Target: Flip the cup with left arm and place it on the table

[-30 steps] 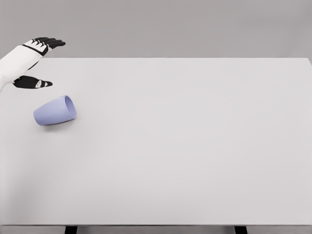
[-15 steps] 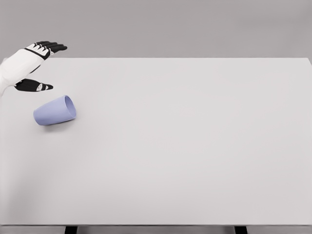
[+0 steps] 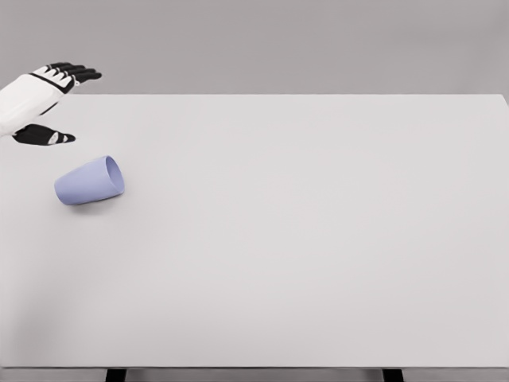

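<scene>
**Left hand open above far-left tabletop; cup lying on its side**

Cup: a lavender-blue tumbler lies on its side on the tabletop, in the left part of the surface toward the far edge. Its open mouth faces right and slightly away from the camera; the closed base points toward the left edge of the view. The rim end appears wider than the base. A faint shadow lies under the body where it rests on the surface. Nothing touches the cup.

Left hand: the white arm enters from the left edge of the view at the upper left. The hand is held above the far-left corner of the tabletop, beyond and slightly left of the cup, clear of it. The black fingers are extended and point right, grouped close together. The thumb is spread well below them, leaving a wide gap between thumb and fingers. The hand holds nothing.

Tabletop: a plain light grey surface fills most of the view. Two dark supports show below its near edge.
</scene>
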Robot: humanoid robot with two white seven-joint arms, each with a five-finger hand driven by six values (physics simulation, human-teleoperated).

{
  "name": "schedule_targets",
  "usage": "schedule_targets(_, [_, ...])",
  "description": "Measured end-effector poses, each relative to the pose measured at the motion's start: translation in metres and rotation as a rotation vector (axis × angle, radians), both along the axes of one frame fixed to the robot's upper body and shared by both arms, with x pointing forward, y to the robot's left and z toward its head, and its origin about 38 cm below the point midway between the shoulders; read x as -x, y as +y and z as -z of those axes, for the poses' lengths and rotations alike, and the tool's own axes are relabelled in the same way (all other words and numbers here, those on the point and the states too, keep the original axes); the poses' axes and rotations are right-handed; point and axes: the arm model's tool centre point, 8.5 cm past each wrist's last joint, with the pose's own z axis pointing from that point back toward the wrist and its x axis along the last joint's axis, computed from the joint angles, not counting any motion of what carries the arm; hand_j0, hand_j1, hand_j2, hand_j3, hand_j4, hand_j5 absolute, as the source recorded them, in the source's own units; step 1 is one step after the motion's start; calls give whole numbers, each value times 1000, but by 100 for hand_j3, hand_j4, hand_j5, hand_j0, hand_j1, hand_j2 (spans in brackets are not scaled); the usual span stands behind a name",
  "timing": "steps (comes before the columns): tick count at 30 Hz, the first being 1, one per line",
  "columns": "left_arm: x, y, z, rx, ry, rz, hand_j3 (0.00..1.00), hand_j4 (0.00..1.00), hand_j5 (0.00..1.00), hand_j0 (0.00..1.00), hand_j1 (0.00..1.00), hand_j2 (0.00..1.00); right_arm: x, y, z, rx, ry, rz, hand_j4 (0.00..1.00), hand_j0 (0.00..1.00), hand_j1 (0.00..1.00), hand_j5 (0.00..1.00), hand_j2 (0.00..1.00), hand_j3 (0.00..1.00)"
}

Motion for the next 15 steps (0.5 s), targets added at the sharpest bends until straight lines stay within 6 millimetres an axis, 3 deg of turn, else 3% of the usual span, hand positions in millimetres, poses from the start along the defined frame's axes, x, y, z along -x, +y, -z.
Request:
schedule_targets(5, [2,3,2,37,11,-4,100,100,100,100,100,100,0,0,0,0,0,0,100,100,100,100,100,100])
schedule_targets(8, [8,-6,5,55,17,26,100,100,100,100,100,100,0,0,0,0,0,0,100,100,100,100,100,100])
schedule_targets(10, [23,-13,19,76,55,60,100,100,100,100,100,100,0,0,0,0,0,0,100,100,100,100,100,100])
schedule_targets(15, [43,-30,1,125,90,171,100,100,100,100,100,100,0,0,0,0,0,0,100,100,100,100,100,100])
